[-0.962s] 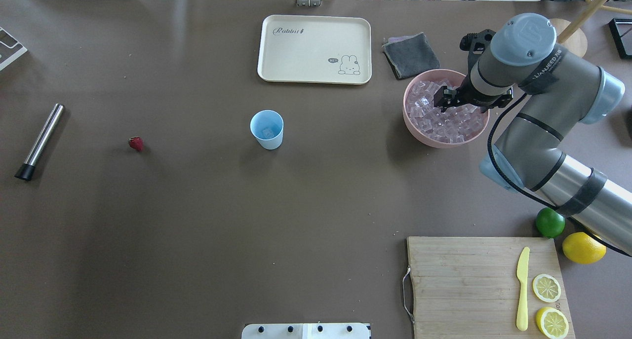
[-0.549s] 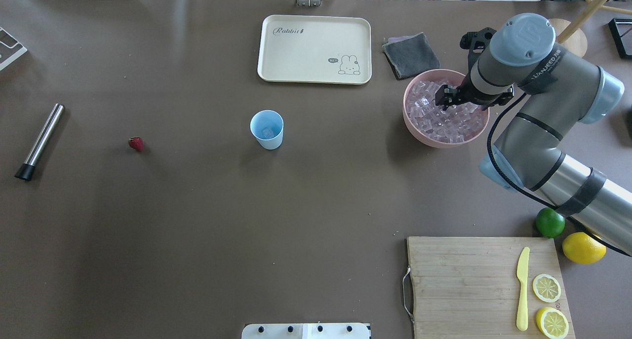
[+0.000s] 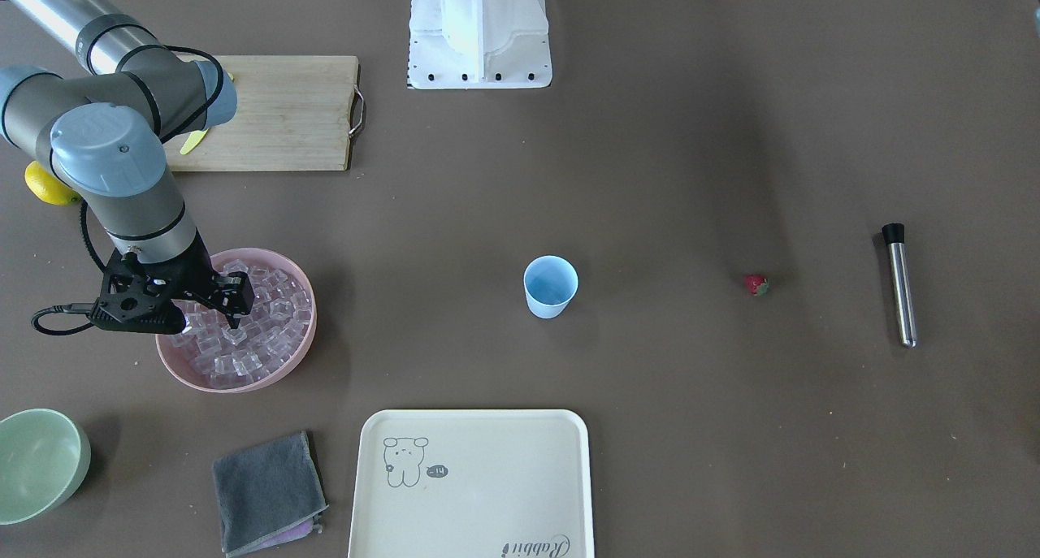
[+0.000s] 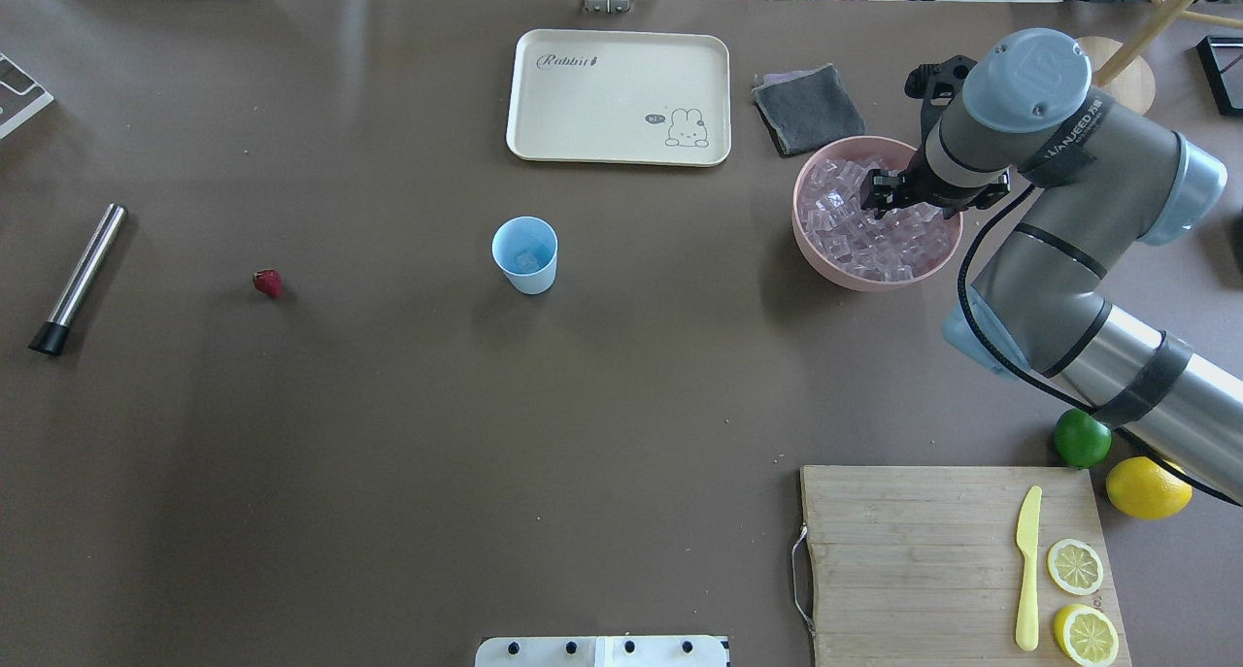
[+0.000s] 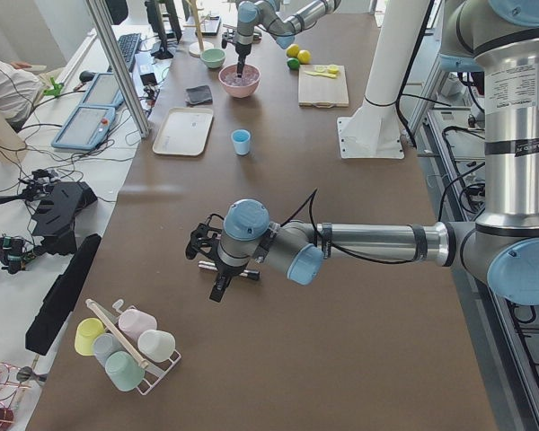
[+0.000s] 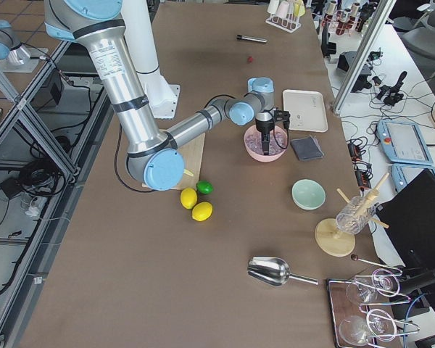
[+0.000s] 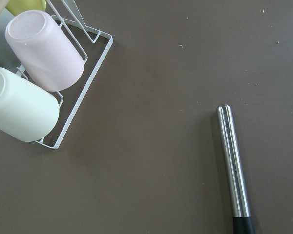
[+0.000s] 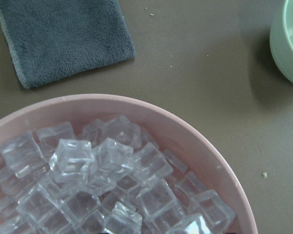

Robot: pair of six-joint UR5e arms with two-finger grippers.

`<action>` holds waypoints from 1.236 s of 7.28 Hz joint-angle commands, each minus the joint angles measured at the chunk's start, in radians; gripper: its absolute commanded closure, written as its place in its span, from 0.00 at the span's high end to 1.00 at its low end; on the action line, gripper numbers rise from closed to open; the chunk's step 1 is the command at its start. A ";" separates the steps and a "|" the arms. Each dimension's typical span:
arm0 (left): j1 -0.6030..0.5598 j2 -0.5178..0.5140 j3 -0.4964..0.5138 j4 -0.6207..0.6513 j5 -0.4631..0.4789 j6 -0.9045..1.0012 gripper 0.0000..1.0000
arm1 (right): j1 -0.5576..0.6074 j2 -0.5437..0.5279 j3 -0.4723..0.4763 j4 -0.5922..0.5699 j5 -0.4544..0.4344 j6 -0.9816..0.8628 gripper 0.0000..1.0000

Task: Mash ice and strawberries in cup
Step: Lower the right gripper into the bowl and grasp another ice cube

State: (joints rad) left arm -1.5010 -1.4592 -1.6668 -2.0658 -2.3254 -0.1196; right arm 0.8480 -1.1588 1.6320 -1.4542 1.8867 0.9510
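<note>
Right arm is reaching in from the right edge of the overhead frame. The right gripper [image 4: 879,201] is pointing down into the pink bowl [image 4: 809,254] at the upper right, its tips sitting among the ice [image 8: 112,161]. The wrist and the cubes are partly hiding the fingers, and the right wrist view is showing heaped cubes, the grey cloth and part of a green bowl. The claw is open, not gripping a cube.

The cup [image 4: 531,279] is standing upright near the centre of the overhead frame, well apart from the bowl. One ice cube [image 4: 525,257] is lying at its bottom. The strawberry [image 4: 267,282] is lying on the bare table left of the cup, well apart from it. A steel rod [image 4: 80,277] with a black end is lying at the far left.

The left gripper [image 5: 219,285] is hanging high over the table in the lower middle of the left side view, near a wire rack of cups [image 5: 126,346]. Only that view is showing it, so its claw state cannot be told. The left wrist camera is looking down on the rod and the rack.

A cream tray [image 4: 618,97] is lying at upper centre. A grey cloth [image 4: 808,109] is lying just beside the bowl, not touching. A cutting board [image 4: 913,550] at lower right is carrying a yellow knife [image 4: 1027,570].
</note>
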 commanded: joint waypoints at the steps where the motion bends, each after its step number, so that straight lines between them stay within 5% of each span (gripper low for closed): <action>1: 0.001 -0.004 0.001 -0.001 0.001 0.000 0.97 | -0.001 -0.002 0.000 0.000 -0.003 -0.023 0.56; 9: 0.018 -0.007 0.065 -0.080 0.003 -0.003 0.97 | 0.002 0.007 0.017 0.000 -0.023 -0.028 0.03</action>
State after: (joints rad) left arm -1.4841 -1.4650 -1.6192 -2.1250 -2.3236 -0.1220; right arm 0.8490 -1.1566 1.6375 -1.4542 1.8609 0.9235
